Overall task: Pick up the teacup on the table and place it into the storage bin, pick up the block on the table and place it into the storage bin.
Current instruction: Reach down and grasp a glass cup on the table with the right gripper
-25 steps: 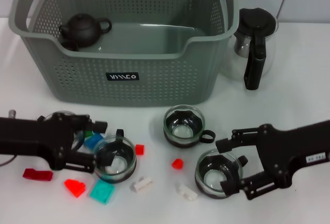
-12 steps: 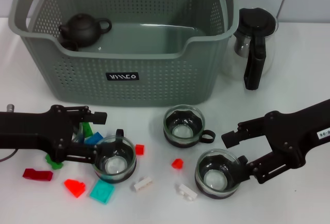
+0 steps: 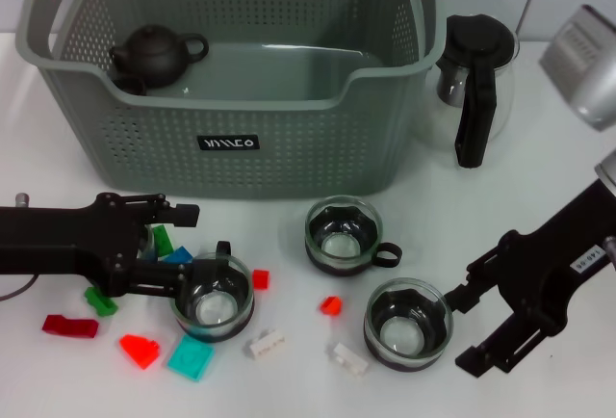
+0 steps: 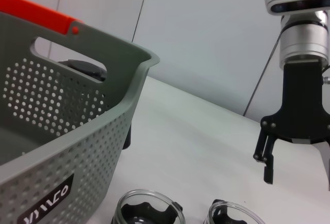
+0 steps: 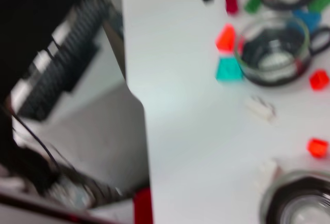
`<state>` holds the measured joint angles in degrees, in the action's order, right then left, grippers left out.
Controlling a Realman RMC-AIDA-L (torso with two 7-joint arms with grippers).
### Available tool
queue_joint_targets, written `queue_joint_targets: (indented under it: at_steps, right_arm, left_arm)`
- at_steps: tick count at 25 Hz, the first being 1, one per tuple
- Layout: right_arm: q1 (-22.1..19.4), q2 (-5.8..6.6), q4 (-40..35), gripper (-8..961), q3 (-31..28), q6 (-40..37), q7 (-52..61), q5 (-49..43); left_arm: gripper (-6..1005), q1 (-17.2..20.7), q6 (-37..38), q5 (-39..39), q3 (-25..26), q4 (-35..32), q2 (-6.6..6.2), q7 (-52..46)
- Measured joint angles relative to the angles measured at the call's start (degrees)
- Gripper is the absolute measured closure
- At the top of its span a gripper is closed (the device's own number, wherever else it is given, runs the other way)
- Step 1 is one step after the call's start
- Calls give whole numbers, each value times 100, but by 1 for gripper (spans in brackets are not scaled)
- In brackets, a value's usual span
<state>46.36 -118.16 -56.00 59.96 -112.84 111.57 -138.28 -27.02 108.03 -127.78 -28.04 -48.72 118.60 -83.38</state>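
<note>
Head view shows the left gripper (image 3: 171,249) hovering in front of the storage bin (image 3: 241,139), its fingers spread wide, one finger (image 3: 159,212) nearer the bin and the other above the rim of the left teacup (image 3: 214,297); it holds nothing. That teacup stands upright in front of the bin's left half, with a glass body, a dark base and nothing visible inside. A middle teacup (image 3: 343,235) stands upright just in front of the bin's right half, its handle pointing away from the left gripper. A right teacup (image 3: 408,324) stands farther from the bin, and the right gripper (image 3: 476,326) is just beside it with fingers spread wide and clear of the glass, holding nothing. Blocks lie scattered in front of the bin: a teal block (image 3: 192,357) and a white block (image 3: 265,344) beside the left teacup, a small red block (image 3: 332,305) between the middle and right teacups, a green block (image 3: 99,300) under the left arm. Inside the bin, at its left end, sits a dark teapot (image 3: 154,53); the rest of its floor is bare. A glass pitcher (image 3: 474,76) with a black handle stands just beside the bin's right wall
</note>
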Motion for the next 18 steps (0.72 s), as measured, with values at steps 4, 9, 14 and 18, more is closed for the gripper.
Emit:
queue_joint_targets:
  at_steps: [4, 9, 14, 18]
  right_arm:
    - [298, -108, -242, 21, 268, -24, 190, -623]
    - [506, -210, -544, 102, 870, 71, 475, -990]
    - [633, -240, -728, 155, 1516, 228, 706, -980]
    - [670, -268, -730, 156, 1918, 526, 850, -969]
  left_arm:
    - [139, 4, -36, 0, 0, 65, 5, 1]
    - [139, -6, -154, -1, 3, 133, 5, 3]
    - [139, -9, -259, -1, 9, 144, 5, 5]
    - [139, -4, -283, 18, 17, 174, 10, 6]
